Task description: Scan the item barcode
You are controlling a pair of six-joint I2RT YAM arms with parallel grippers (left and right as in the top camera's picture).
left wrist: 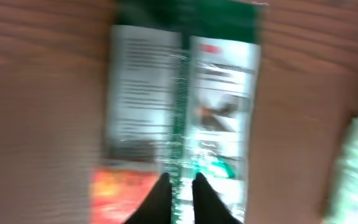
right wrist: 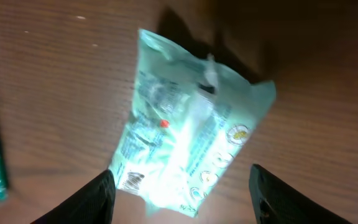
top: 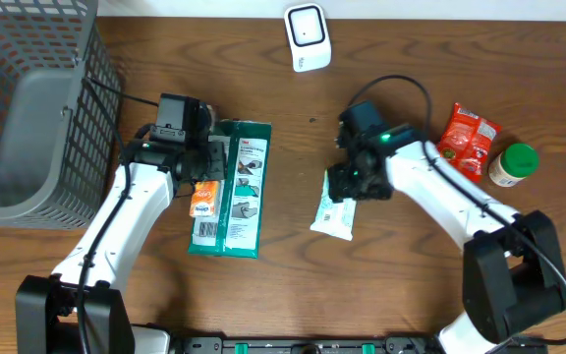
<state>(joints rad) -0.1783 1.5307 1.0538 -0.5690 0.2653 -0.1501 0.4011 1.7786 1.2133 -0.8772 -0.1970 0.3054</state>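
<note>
"Green packet (top: 239,187), where is it?"

"Flat on the wooden table (top: 362,295), lengthwise, on the left-hand side between the grey mesh basket (top: 37,128) and a pale mint pack (top: 334,208). It's well apart from the white scanner (top: 308,37) at the far edge."

"Can you read anything on it?"

"No. There are two grey-white panels of print either side of a green centre seam, a small red logo at the top of one, a dark picture, and an orange patch near the lower left. The wrist view is blurred, so no word or barcode can be made out."

"And the left gripper (left wrist: 179,186)?"

"It's over the packet with its black fingers (left wrist: 160,199) pressed almost together either side of the seam. I can't tell if they pinch the seam."

"What about the right gripper (right wrist: 182,174)?"

"Spread wide and holding nothing. The mint pack lies on the table between and beyond its fingers, crinkled, with a red dot and some round emblems. Its lettering is too small to read."

"What else is around?"

"A red snack pouch (top: 468,140) and, just beside it, a small jar with a green lid (top: 512,164), both far right. Nothing lies between the green packet and the scanner."
</note>
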